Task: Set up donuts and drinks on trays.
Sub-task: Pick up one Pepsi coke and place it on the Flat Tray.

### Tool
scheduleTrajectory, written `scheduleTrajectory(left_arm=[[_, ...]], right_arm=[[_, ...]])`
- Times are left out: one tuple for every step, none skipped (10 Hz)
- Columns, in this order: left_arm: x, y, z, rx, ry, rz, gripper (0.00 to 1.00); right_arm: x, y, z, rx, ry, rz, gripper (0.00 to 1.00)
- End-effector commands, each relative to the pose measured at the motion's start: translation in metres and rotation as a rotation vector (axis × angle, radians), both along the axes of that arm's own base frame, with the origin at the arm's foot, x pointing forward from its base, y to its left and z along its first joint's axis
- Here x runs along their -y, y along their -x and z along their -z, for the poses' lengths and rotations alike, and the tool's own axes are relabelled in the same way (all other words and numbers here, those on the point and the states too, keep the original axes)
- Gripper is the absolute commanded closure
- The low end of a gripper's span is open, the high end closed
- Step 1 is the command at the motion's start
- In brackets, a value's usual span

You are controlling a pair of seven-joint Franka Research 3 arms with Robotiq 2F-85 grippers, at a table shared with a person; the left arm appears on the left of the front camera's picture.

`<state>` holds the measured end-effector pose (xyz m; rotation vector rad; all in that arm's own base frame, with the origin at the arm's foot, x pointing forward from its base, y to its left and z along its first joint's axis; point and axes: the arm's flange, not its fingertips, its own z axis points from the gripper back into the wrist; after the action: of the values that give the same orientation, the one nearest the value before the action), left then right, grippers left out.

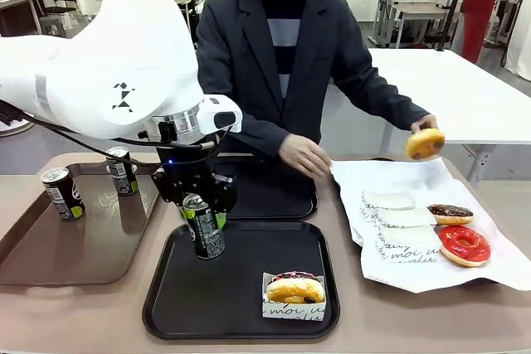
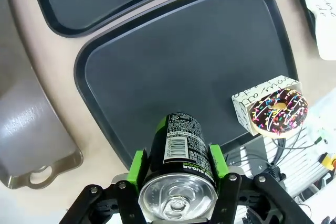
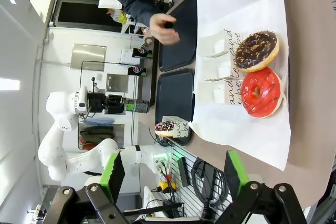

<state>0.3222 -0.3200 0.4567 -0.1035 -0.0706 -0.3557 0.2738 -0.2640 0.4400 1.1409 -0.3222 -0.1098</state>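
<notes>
A can [image 2: 178, 148] tilts over the near tray [image 1: 249, 279], clamped in my left claw [image 2: 178, 162].
One sleeved donut [image 1: 294, 289] sits on that tray; my right claw [image 3: 174, 174] hangs open. Left to do, I reckon: set this can down and fill the far tray [image 1: 265, 196], which looks bare. Two cans [image 1: 64, 193] wait on the brown tray [image 1: 91, 246], and a person's hand [image 1: 425, 126] holds a yellow donut [image 1: 425, 145].

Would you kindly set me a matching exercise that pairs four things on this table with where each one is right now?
Things:
1. can
2. sprinkle donut
3. red donut
4. yellow donut

Places:
A. in the person's hand
B. on the paper
C. in the left gripper
D. on the near tray

Pairs: 1-C, 2-D, 3-B, 4-A
</notes>
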Motion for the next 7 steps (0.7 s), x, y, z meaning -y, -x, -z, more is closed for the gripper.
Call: scheduleTrajectory(left_arm=[[-0.008, 0.009, -0.008, 0.007, 0.022, 0.014, 0.42], [-0.008, 0.009, -0.008, 0.007, 0.022, 0.014, 0.42], [-0.008, 0.009, -0.008, 0.007, 0.022, 0.014, 0.42], [-0.001, 0.003, -0.006, 0.009, 0.005, 0.001, 0.42], [0.002, -0.012, 0.002, 0.011, 0.002, -0.031, 0.42], [0.003, -0.026, 0.008, 0.011, -0.009, -0.048, 0.42], [0.003, -0.036, 0.015, -0.005, -0.008, -0.057, 0.42]], right_arm=[[0.000, -0.001, 0.001, 0.025, -0.020, 0.004, 0.00], [0.000, -0.001, 0.001, 0.025, -0.020, 0.004, 0.00], [0.000, -0.001, 0.001, 0.025, -0.020, 0.004, 0.00], [0.000, -0.001, 0.001, 0.025, -0.020, 0.004, 0.00], [0.000, -0.001, 0.001, 0.025, -0.020, 0.004, 0.00], [0.000, -0.001, 0.001, 0.025, -0.020, 0.004, 0.00], [0.000, -0.001, 0.001, 0.025, -0.020, 0.004, 0.00]])
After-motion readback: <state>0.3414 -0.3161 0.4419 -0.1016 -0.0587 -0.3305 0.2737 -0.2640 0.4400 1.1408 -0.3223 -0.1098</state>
